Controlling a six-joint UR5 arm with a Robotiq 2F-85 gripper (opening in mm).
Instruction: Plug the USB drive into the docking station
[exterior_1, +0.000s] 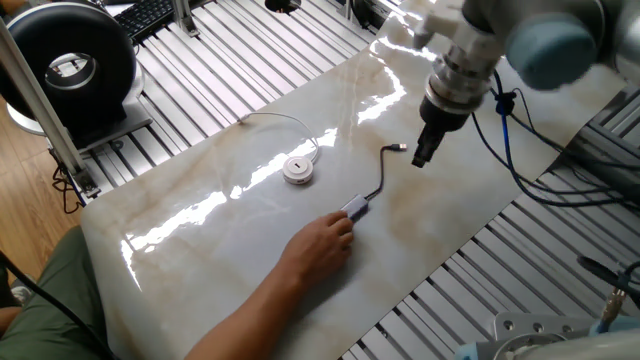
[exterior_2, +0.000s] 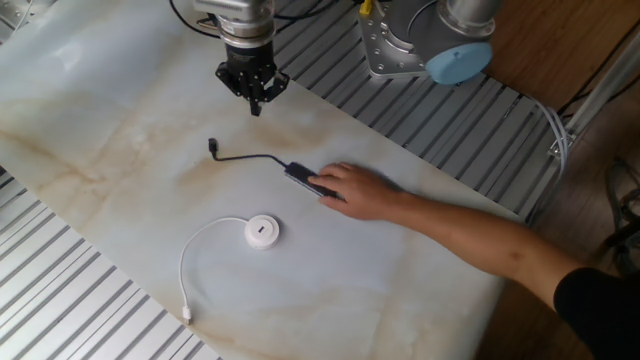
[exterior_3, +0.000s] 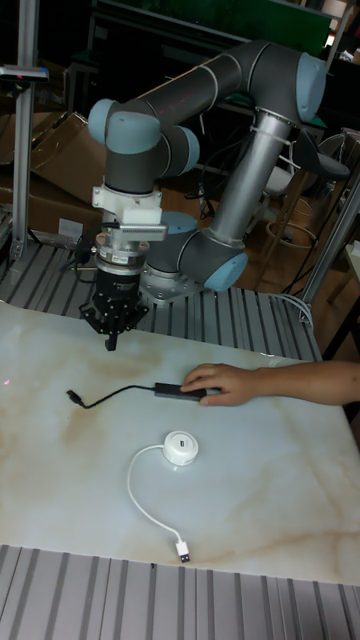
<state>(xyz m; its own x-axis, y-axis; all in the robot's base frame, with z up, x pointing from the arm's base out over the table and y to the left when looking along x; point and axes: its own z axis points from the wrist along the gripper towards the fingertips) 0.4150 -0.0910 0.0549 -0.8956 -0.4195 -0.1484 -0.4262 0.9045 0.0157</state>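
One claw (exterior_3: 110, 343) pointing down above table, fingers together, empty; hand (exterior_3: 215, 383) pinning USB drive (exterior_3: 176, 389).

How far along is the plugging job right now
Nothing is plugged yet. The USB drive lies on the table under a person's hand, its plug free and apart from the docking station. The gripper hangs above, holding nothing. Grasping, carrying and plugging all remain.
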